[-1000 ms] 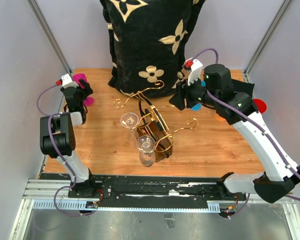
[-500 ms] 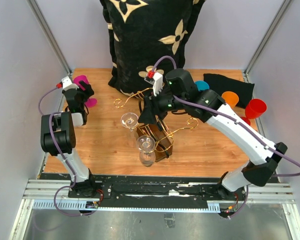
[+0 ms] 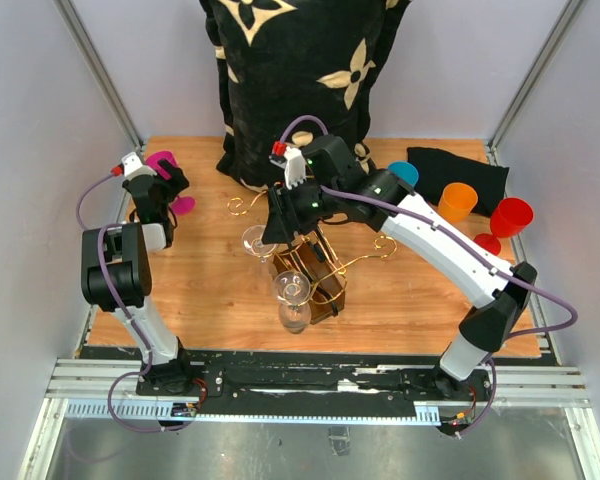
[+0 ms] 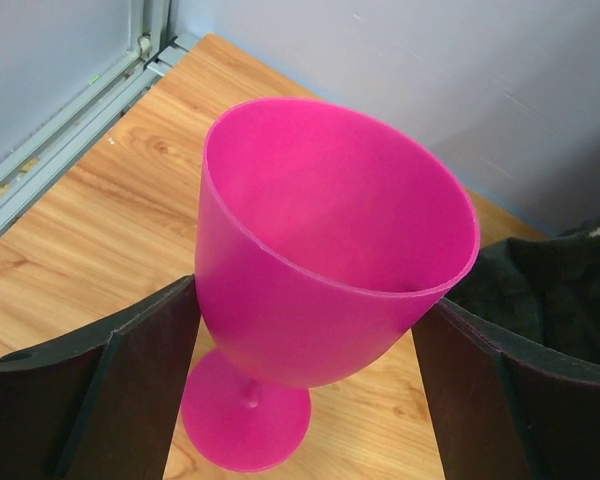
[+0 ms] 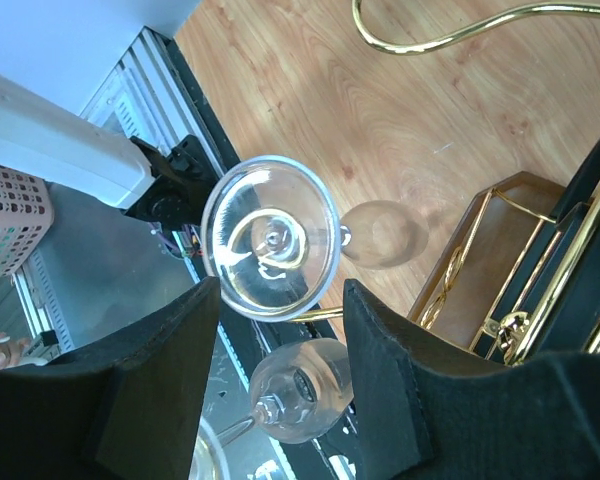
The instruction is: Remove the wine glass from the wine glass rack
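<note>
The wine glass rack (image 3: 325, 298) stands mid-table, gold scroll arms over a dark brown base; it also shows in the right wrist view (image 5: 485, 250). Two clear wine glasses hang upside down on it: one on the left arm (image 3: 258, 242), one at the front (image 3: 292, 290). My right gripper (image 3: 274, 233) is open over the left glass. In the right wrist view its fingers (image 5: 155, 390) straddle that glass's round foot (image 5: 270, 238), with the front glass (image 5: 300, 390) below. My left gripper (image 3: 166, 187) is open at the far left, its fingers either side of a pink goblet (image 4: 330, 250).
A black cushion with cream flowers (image 3: 290, 80) leans at the back, close behind the rack. A blue cup (image 3: 404, 172), an orange cup (image 3: 458, 200), a red goblet (image 3: 508, 218) and a black cloth (image 3: 470, 165) sit at the back right.
My right arm has swung left from the back right, over the rack, and brought its open fingers around the left glass's foot. The left arm and the glasses have not moved.
</note>
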`<state>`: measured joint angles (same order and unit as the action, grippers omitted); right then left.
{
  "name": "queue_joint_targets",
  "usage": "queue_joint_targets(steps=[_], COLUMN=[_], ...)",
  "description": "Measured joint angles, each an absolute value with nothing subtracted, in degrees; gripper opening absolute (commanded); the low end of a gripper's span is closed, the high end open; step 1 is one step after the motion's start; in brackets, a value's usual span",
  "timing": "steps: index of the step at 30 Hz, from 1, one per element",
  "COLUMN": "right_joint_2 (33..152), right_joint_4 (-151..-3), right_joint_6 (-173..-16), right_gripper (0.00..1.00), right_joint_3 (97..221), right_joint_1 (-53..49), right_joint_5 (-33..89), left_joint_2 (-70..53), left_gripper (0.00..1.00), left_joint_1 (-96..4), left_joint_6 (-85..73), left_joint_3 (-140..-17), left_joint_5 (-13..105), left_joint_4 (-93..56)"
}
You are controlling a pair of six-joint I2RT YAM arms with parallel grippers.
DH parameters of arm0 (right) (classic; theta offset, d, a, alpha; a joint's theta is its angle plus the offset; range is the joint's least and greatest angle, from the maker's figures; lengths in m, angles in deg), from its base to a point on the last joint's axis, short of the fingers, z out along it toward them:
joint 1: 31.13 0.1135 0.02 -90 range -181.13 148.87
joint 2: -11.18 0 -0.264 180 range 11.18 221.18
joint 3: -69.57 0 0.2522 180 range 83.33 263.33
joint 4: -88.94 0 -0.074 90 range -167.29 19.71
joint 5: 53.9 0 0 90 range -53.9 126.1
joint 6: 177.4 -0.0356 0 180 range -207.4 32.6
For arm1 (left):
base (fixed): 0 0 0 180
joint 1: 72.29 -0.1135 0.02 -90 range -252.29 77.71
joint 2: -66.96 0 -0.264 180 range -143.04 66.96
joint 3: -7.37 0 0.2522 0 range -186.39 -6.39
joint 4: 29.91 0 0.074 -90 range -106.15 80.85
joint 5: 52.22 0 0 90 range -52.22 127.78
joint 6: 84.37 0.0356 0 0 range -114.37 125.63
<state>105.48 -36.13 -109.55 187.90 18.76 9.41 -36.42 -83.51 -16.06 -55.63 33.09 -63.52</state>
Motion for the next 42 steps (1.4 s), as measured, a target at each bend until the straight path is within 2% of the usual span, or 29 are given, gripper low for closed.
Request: queue_joint_targets(steps=[2, 3, 17, 35, 42], right_joint_2=[106.36, 106.6, 108.19, 107.25, 104.63], right_joint_4=[-36.0, -35.89, -36.15, -41.42, -42.09], right_joint_6=[-109.75, -109.81, -110.86, -114.14, -114.82], right_gripper=[0.53, 0.53, 0.45, 0.02, 0.01], right_joint_3=[187.9, 187.9, 188.03, 185.37, 183.97], right_joint_1=[18.76, 18.76, 18.76, 18.72, 18.41], right_joint_5=[9.73, 10.08, 9.93, 7.55, 7.13], left_joint_2=[-36.42, -36.42, -36.26, -34.91, -34.8], left_gripper=[0.98, 0.99, 1.0, 1.0, 1.0], left_joint_1=[-83.51, -83.51, -83.51, -83.51, -83.45], left_joint_6=[-16.1, -16.1, -16.17, -15.43, -15.67], left_joint_3=[-55.8, -55.89, -55.89, -60.61, -60.61], left_joint_5=[33.05, 33.0, 32.92, 33.62, 34.01], left_joint_4=[-62.97, -62.56, -60.0, -55.3, -54.3])
